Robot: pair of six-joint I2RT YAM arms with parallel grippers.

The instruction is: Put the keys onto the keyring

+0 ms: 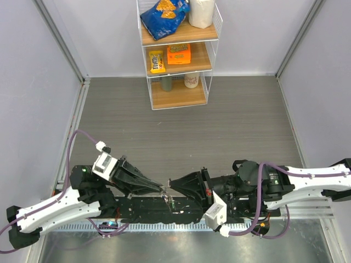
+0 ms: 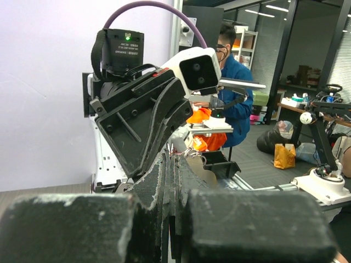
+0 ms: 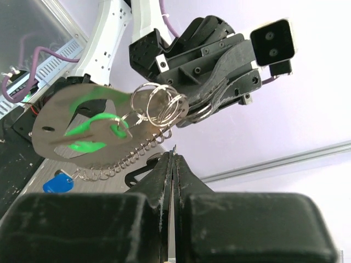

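High over the table's near edge my two grippers meet tip to tip, the left gripper (image 1: pixel 162 189) facing the right gripper (image 1: pixel 171 183). The right wrist view shows the left gripper (image 3: pixel 200 109) shut on the keyring (image 3: pixel 163 104), a bunch of silvery wire loops. From the loops hang a flat metal tag (image 3: pixel 60 118), a green key (image 3: pixel 90 131), a coiled chain (image 3: pixel 123 161) and a blue key (image 3: pixel 57 184). My right gripper (image 3: pixel 174 156) is shut, with a thin metal sliver poking out of its tip. In the left wrist view the left gripper (image 2: pixel 174 159) is shut too, wire loops (image 2: pixel 194 156) just beyond it.
A white wire shelf rack (image 1: pixel 178 55) with snack bags and cups stands at the back centre of the grey table (image 1: pixel 236 120). Purple-grey walls close in both sides. A black rail (image 1: pixel 164 211) and the arm bases run along the near edge.
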